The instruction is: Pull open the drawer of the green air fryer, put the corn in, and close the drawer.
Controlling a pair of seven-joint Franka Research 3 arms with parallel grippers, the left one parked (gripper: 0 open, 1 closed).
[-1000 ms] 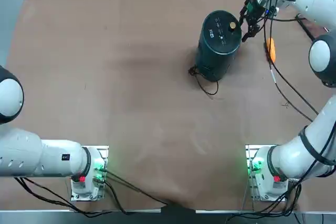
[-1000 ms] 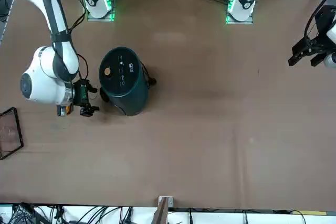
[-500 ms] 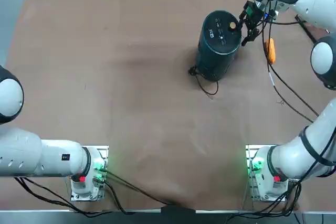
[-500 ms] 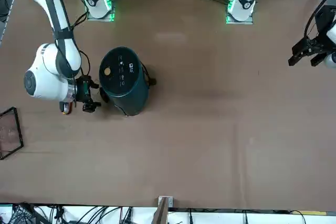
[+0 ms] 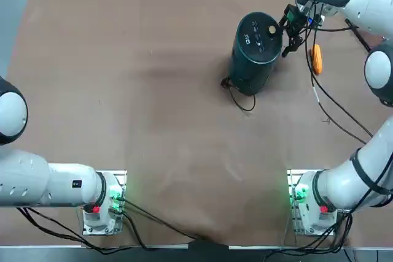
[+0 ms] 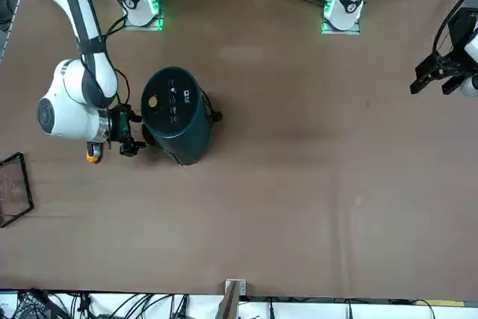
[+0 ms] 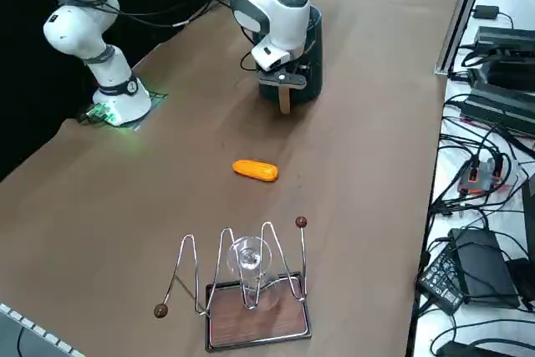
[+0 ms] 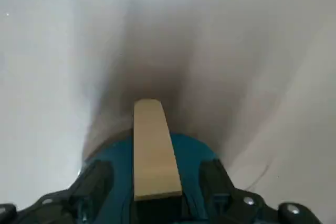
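— Where's the claw?

— The right gripper [image 5: 289, 28] is up against the side of the green air fryer [image 5: 256, 50], low down at the drawer [image 7: 308, 81]. Its two dark fingers [image 8: 98, 181] are spread, one on each side of a flat, pale wooden handle [image 8: 153, 145], with a gap on both sides. It's released, gripping nothing.

— And the drawer?

— It looks flush with the body, a smooth, glossy teal cylinder. There's one small gold knob [image 5: 272, 29] on the top panel, plus white markings too small to read, and a single black cord [image 5: 241, 100] curls out at the base.

— The corn?

— One orange-yellow cob [image 7: 255, 170], rounded at both ends, lying on the brown cloth-covered table [image 5: 153, 90] near the fryer, apart from it and from the claw.

— Anything else?

— One wire rack [image 7: 196, 269] on a wooden base, well away, with two round brown knobs on its ends and one clear glass [image 7: 248, 258] in it.
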